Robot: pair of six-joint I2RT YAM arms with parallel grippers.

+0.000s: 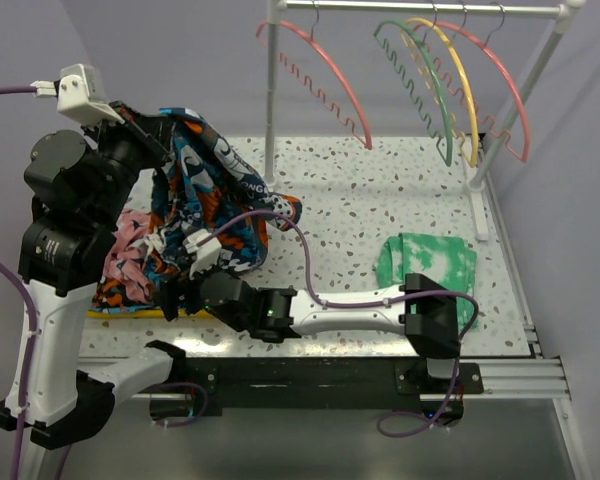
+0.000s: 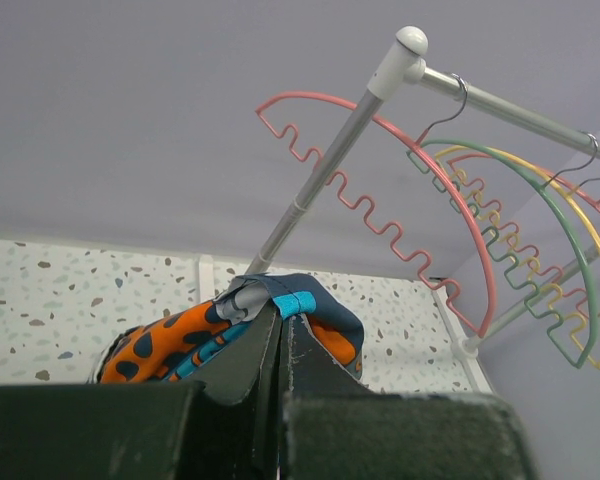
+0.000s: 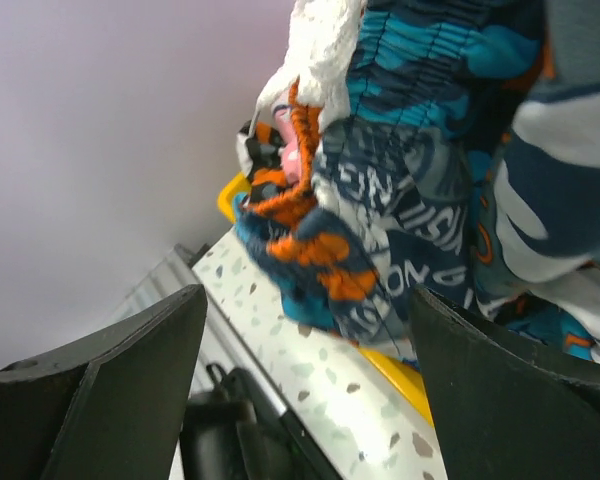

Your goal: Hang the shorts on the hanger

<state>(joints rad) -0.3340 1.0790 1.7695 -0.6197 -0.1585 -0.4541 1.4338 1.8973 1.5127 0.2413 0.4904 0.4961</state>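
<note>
From above, the left gripper (image 1: 140,122) pinches the shorts (image 1: 215,190) and holds them up high at the far left of the table (image 1: 380,190), so they hang down loose. The right gripper (image 1: 177,292) sits low by their near bottom edge, maybe to catch a second bit. The coral-pink hanger (image 1: 335,68) hangs on the rack (image 1: 272,90) further right, apart from the shorts. A pink-and-navy garment (image 1: 128,258) lies under them. A green-and-white cloth (image 1: 425,265) lies off to the right.

The left wrist camera shows its fingers (image 2: 245,370) pressed tight on a fold of the shorts, with the hanger up ahead and nothing on it.

The right wrist camera shows its fingers (image 3: 120,390) spread wide, holding nothing. The shorts dangle just in front, over something yellow (image 3: 390,372).
</note>
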